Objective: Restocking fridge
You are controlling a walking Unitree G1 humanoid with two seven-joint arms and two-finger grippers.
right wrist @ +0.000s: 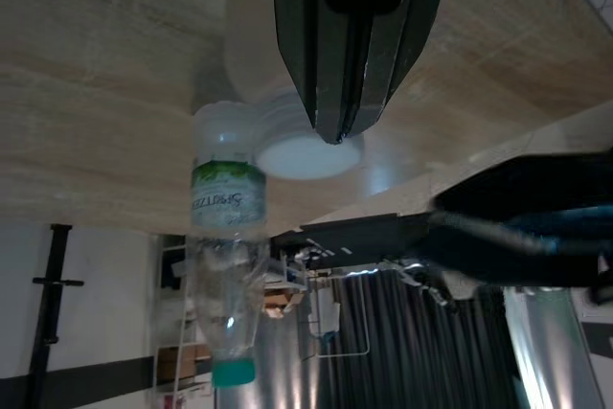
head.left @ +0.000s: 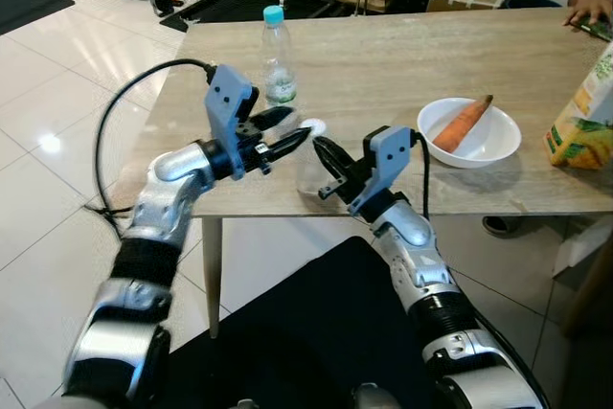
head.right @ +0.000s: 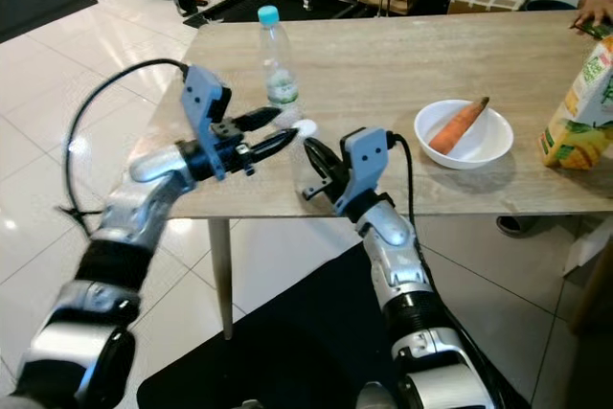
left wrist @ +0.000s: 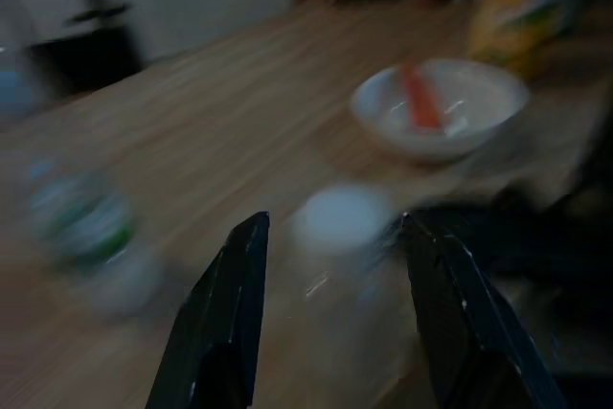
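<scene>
A pale wood-grain table (head.left: 402, 74) is standing on glossy white floor tiles (head.left: 48, 122), with a black mat lying beneath its near edge. Closest to the camera, a clear plastic bottle with a white cap (head.left: 312, 127) is standing at the table's front edge, hard to make out against the wood. The right gripper (head.left: 324, 152) is reaching to this bottle from the near side, its fingers looking pressed together in the right wrist view, their tips just at the white cap; whether they are touching it cannot be told. The left gripper (head.left: 287, 131) is coming in from the left, its two black fingers spread apart, and in the left wrist view the white cap (left wrist: 340, 220) is sitting between them. Just behind, a second clear bottle with a teal cap (head.left: 277, 55) is standing upright; its green-and-white label is too small to read. Further right, a white bowl (head.left: 494, 144) is holding a carrot (head.left: 463, 123). Beyond it a yellow-and-green carton (head.left: 584, 122) is standing at the right edge, its print unreadable. At the far corner a person's hand (head.left: 590, 3) is resting on the table.
</scene>
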